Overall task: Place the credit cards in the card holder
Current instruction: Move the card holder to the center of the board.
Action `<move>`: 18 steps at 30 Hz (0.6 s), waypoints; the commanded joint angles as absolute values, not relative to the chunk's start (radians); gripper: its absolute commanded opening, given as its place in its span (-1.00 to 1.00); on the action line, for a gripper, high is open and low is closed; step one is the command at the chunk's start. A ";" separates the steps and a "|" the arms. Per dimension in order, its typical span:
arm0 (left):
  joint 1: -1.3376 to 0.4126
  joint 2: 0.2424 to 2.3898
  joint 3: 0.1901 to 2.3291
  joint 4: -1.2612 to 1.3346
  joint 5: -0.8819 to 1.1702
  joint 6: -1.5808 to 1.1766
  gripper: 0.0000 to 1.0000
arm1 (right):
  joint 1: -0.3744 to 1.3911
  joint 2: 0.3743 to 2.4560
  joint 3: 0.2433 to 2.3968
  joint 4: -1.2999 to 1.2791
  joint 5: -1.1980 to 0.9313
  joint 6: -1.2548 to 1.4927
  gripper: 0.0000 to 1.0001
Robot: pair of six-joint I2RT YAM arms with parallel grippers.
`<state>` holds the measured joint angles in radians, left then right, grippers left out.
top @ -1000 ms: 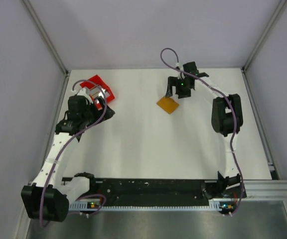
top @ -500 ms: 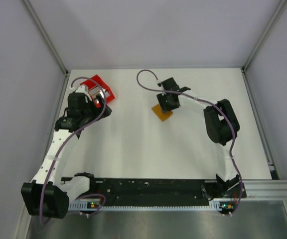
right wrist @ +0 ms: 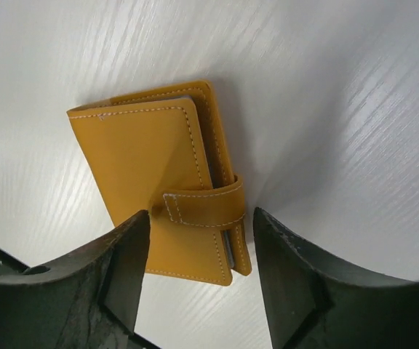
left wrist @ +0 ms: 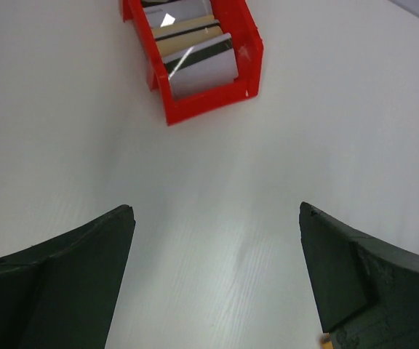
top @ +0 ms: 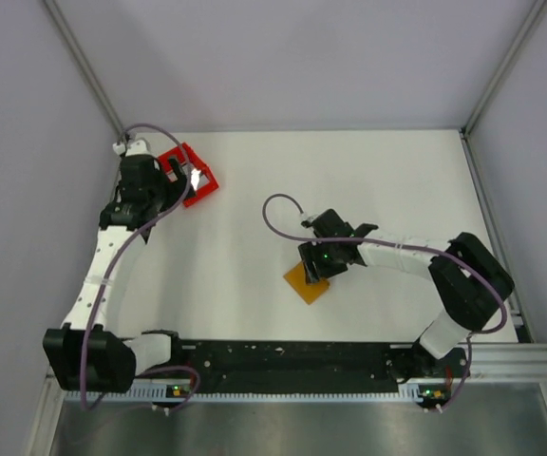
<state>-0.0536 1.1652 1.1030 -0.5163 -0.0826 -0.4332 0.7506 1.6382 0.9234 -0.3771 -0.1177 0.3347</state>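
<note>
The card holder [top: 304, 285] is a small orange leather wallet closed by a strap, lying near the table's middle front. My right gripper [top: 317, 268] is half open over it. In the right wrist view the card holder [right wrist: 151, 160] sits between the two fingers, and the right gripper [right wrist: 201, 214] straddles its strap end. A thin grey edge shows between its flaps. The credit cards [left wrist: 198, 62] stand on edge in a red tray [left wrist: 202, 107], grey and cream ones. My left gripper [left wrist: 215, 211] hangs open and empty over the table just short of that tray.
The red tray [top: 207, 187] sits at the far left of the white table, beside the left gripper [top: 171, 177]. Grey walls with metal rails enclose the table on three sides. The arms' black base rail runs along the near edge.
My right gripper narrowed onto the card holder and brought it from the far middle of the table towards the near side. My left gripper swung further left and back beside the red tray.
</note>
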 commanded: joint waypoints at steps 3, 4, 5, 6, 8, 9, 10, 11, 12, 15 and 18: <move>0.050 1.372 1.253 -0.434 -0.167 -0.416 0.96 | 0.758 1.482 0.971 -0.422 -0.230 0.371 0.32; 0.060 1.423 1.288 -0.437 -0.175 -0.414 0.96 | 0.755 1.464 0.991 -0.426 -0.241 0.365 0.34; 0.069 1.466 1.313 -0.428 -0.181 -0.410 0.96 | 0.755 1.450 1.003 -0.436 -0.244 0.362 0.35; 0.080 1.520 1.345 -0.434 -0.184 -0.417 0.95 | 0.755 1.431 1.015 -0.439 -0.245 0.362 0.36; 0.092 1.598 1.429 -0.491 -0.189 -0.442 0.93 | 0.752 1.399 1.025 -0.449 -0.245 0.356 0.37; 0.092 1.629 1.449 -0.488 -0.205 -0.436 0.92 | 0.747 1.384 1.023 -0.456 -0.244 0.356 0.37; 0.095 1.650 1.448 -0.468 -0.210 -0.433 0.92 | 0.739 1.368 1.019 -0.454 -0.242 0.357 0.37; 0.101 1.673 1.453 -0.450 -0.204 -0.431 0.90 | 0.730 1.361 1.009 -0.454 -0.241 0.360 0.37; 0.106 1.705 1.466 -0.445 -0.201 -0.434 0.89 | 0.723 1.353 1.002 -0.454 -0.239 0.364 0.38; 0.107 1.804 1.511 -0.425 -0.187 -0.428 0.68 | 0.698 1.342 0.985 -0.456 -0.273 0.362 0.39; 0.106 1.851 1.511 -0.341 -0.172 -0.426 0.61 | 0.681 1.335 0.963 -0.459 -0.293 0.354 0.39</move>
<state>0.1024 1.8034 1.4708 -0.4507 -0.1791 -0.4335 0.7071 1.3640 0.9810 -0.4522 -0.2550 0.3607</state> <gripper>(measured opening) 0.822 0.694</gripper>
